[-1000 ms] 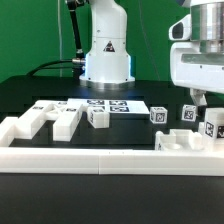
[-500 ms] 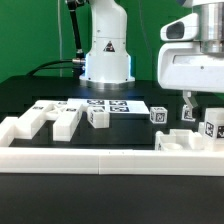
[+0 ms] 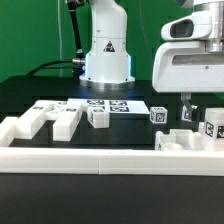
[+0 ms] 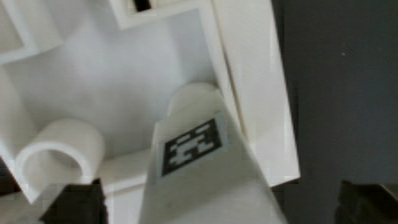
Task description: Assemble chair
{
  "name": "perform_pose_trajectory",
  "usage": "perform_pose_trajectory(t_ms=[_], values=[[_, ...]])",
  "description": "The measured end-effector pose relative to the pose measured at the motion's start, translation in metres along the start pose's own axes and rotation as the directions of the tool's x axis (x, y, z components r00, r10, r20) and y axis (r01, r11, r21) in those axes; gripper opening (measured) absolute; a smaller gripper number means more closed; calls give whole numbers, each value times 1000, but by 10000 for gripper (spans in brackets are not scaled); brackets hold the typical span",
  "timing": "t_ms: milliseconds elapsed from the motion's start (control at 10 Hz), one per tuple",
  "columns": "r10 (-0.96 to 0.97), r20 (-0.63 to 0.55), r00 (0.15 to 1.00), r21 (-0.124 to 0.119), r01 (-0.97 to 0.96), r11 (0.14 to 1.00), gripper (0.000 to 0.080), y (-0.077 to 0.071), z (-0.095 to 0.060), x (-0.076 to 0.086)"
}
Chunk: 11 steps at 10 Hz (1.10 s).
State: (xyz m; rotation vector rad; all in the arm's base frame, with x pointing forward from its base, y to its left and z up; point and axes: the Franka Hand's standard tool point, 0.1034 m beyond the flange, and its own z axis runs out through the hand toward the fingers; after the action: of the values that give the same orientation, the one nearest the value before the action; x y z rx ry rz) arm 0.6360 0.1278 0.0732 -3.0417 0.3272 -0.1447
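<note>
Loose white chair parts lie on the black table. Three chunky pieces (image 3: pixel 65 121) sit at the exterior view's left. Small tagged blocks (image 3: pixel 158 116) and a larger piece (image 3: pixel 176 141) sit at the right, near the wall. My gripper (image 3: pixel 200 106) hangs open just above the right-hand group, holding nothing. In the wrist view a white tagged part (image 4: pixel 192 145) with a rounded peg (image 4: pixel 68 152) lies below my gripper (image 4: pixel 217 205). The dark fingertips (image 4: pixel 71 205) stand wide apart on either side of it.
A low white border wall (image 3: pixel 100 157) runs along the front. The marker board (image 3: pixel 100 105) lies flat in the middle in front of the robot base (image 3: pixel 106 60). Another tagged block (image 3: pixel 212 126) sits at the far right edge.
My gripper has turned in place over the right-hand parts. The parts have not moved.
</note>
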Motion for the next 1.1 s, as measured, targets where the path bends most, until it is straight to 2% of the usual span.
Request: perform_pose_trajectory(t_ms=[400, 500, 600, 700, 800, 900, 1100], values=[[-346, 0, 938, -38, 346, 938, 649, 2, -1, 2], [-389, 0, 921, -38, 389, 920, 649, 4, -2, 4], [-385, 0, 923, -38, 385, 922, 559, 4, -2, 4], [-386, 0, 923, -38, 385, 922, 414, 4, -2, 4], [-380, 0, 925, -38, 379, 924, 414, 4, -2, 4], [-362, -1, 932, -38, 362, 931, 288, 4, -2, 4], [-300, -3, 954, -36, 300, 953, 288, 4, -1, 4]])
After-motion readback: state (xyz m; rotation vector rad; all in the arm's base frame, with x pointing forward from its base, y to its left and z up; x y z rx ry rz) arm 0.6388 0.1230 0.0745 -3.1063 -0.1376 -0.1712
